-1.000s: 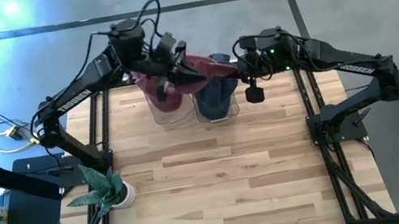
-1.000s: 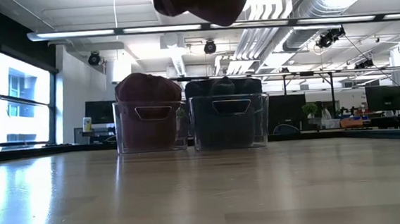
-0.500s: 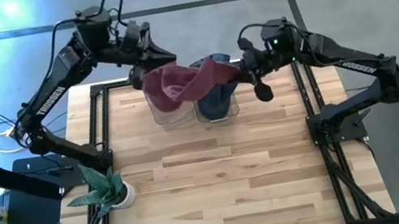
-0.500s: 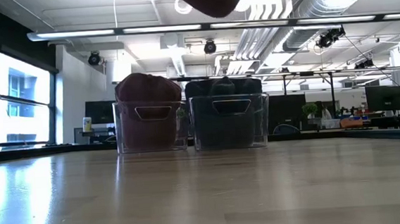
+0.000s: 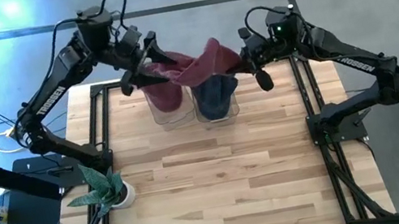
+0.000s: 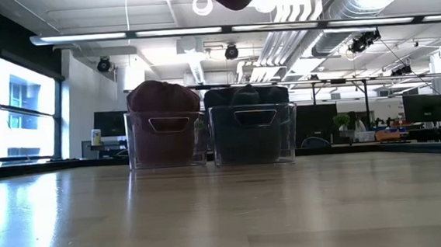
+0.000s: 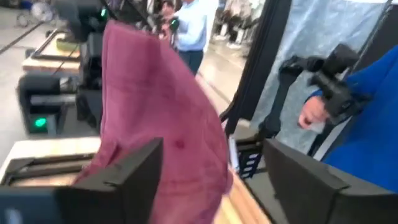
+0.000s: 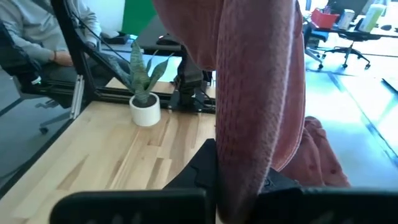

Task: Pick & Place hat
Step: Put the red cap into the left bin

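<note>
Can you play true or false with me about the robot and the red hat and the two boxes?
1. The red hat hangs in the air above the bins. True.
2. The right gripper is shut on the hat. True.
3. The left gripper is squeezing the hat tight. False: its fingers are spread open, with the hat beside them.
4. The left bin is empty. False: it has red hats in it.
5. A plant stands in a white pot at the table's left edge. True.
6. The right bin lies tipped on its side. False: it stands upright beside the left one.
</note>
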You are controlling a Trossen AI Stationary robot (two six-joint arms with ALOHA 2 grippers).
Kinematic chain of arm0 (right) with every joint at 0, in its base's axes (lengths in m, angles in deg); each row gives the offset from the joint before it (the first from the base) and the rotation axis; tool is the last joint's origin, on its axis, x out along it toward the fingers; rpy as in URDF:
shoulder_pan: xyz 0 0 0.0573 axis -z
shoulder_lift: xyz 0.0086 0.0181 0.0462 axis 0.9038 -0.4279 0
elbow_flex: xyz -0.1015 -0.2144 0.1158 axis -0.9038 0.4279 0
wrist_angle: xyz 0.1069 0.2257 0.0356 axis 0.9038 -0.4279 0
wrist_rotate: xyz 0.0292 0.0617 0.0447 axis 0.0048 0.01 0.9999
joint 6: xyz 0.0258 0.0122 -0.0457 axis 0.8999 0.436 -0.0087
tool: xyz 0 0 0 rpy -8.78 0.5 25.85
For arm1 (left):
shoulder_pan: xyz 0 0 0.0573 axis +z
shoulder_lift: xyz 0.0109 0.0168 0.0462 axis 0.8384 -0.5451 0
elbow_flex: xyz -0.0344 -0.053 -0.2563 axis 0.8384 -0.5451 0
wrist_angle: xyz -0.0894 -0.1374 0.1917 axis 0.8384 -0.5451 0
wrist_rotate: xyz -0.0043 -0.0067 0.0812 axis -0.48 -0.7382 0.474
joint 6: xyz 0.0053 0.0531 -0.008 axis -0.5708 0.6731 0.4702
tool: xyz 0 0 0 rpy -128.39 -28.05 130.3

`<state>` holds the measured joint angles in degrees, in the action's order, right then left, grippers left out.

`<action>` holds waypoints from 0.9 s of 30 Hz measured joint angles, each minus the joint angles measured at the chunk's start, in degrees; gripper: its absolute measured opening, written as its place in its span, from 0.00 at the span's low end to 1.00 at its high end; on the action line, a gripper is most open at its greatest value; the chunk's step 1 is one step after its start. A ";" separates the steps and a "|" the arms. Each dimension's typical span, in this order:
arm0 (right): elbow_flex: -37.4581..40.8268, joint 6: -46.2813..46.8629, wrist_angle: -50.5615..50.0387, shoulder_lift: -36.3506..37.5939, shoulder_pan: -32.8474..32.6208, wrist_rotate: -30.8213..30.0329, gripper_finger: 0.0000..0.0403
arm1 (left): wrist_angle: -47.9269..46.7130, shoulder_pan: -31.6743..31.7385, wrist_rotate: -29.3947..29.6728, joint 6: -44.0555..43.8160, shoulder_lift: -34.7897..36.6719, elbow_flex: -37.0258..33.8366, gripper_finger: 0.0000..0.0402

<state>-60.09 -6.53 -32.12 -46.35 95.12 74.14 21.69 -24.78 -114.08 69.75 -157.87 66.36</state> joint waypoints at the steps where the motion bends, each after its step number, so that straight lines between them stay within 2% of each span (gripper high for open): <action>1: 0.00 -0.03 0.04 0.00 0.13 -0.02 0.02 | -1.56 -0.45 1.39 1.12 0.06 0.00 0.69; 4: 0.00 -0.03 0.42 0.00 0.36 -0.67 0.02 | -7.70 -2.45 11.40 5.97 0.15 0.04 0.76; 7: 0.02 -0.05 1.13 0.00 0.33 -2.34 0.03 | -13.24 -4.78 20.34 9.04 0.00 -0.02 0.77; 13: 0.02 -0.05 1.30 0.00 0.33 -3.30 0.02 | -13.72 -9.04 22.05 9.71 0.07 -0.02 0.72; 19: 0.02 0.02 1.33 0.00 0.33 -3.45 0.03 | -9.19 -10.94 30.33 5.31 0.07 0.00 0.56; 27: 0.02 0.98 1.38 -0.01 0.29 -3.38 0.02 | -5.93 -10.84 30.48 1.90 0.07 0.00 0.21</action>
<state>-60.07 -5.55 -30.74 -46.37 95.41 70.76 15.76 -35.63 -83.60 71.66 -157.80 66.36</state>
